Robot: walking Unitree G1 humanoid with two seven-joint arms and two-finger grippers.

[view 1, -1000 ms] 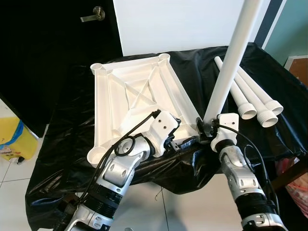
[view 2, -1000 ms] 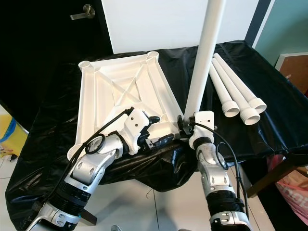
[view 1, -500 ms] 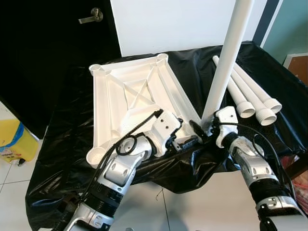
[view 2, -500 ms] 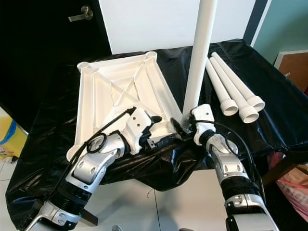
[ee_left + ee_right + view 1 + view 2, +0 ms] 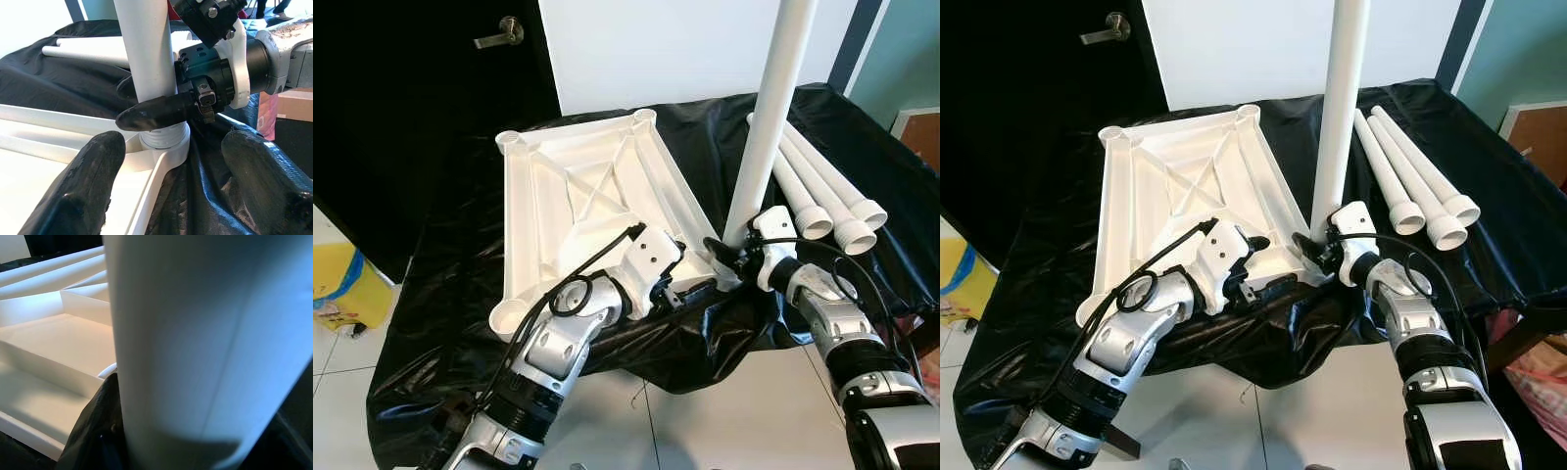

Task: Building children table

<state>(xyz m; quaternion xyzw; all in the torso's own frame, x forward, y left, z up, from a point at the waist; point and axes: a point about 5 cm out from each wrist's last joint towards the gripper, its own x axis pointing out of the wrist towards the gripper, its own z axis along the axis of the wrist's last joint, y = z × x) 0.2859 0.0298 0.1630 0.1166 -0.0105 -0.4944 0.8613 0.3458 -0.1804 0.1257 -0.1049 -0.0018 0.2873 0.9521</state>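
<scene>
Left eye view: first leg point(image 5: 766, 127) upright in near-right corner socket of upturned tabletop point(image 5: 587, 196) mid-frame, right gripper point(image 5: 729, 257) clamped on it. Left gripper point(image 5: 166, 171) wide beside socket. Three legs point(image 5: 822, 191) unfitted, right on bench point(image 5: 450, 255).

The upright table leg point(image 5: 771, 108) runs past the top edge, and the left arm point(image 5: 570, 328) hides the tabletop's point(image 5: 568, 186) near rim.

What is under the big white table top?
The upside-down table top lies on a black sheet that covers the surface below. What the sheet hides cannot be seen. One upright leg stands in the table top's corner socket, gripped by the right gripper.
</scene>
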